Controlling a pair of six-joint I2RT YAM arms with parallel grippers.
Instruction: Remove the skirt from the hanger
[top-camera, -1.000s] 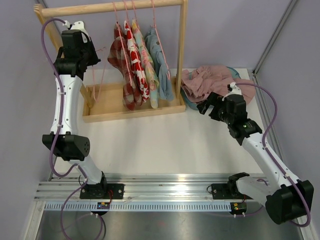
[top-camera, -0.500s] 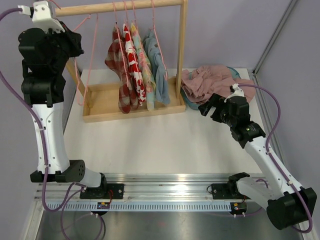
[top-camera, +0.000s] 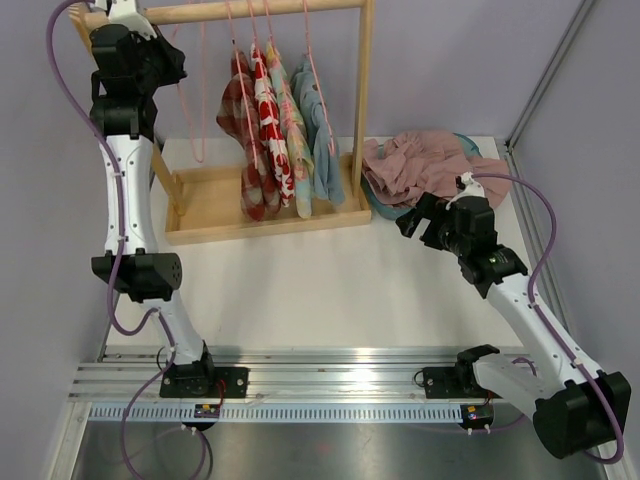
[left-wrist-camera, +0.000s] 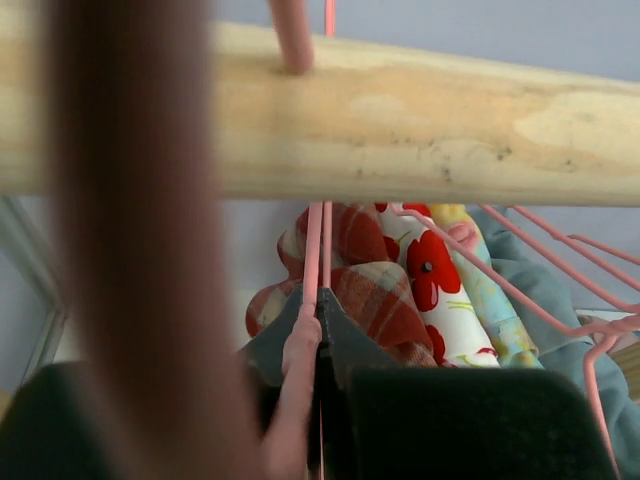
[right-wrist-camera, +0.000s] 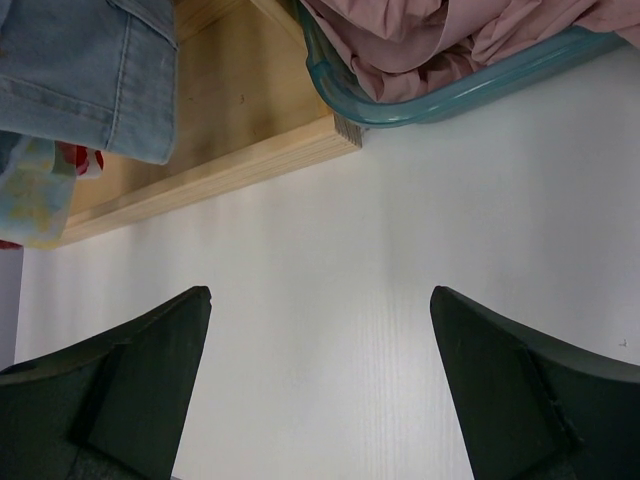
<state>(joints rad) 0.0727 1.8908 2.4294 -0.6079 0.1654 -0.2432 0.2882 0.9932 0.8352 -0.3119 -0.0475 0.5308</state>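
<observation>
Pink wire hanger below round wooden rail

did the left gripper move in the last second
Yes. In the top view the left gripper climbed toward the left end of the rail, where it is shut on a pink hanger.

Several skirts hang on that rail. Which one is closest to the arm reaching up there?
The red plaid skirt, leftmost on the rail and nearest the left gripper. The poppy-print skirt, pastel floral skirt and denim skirt hang further right.
</observation>
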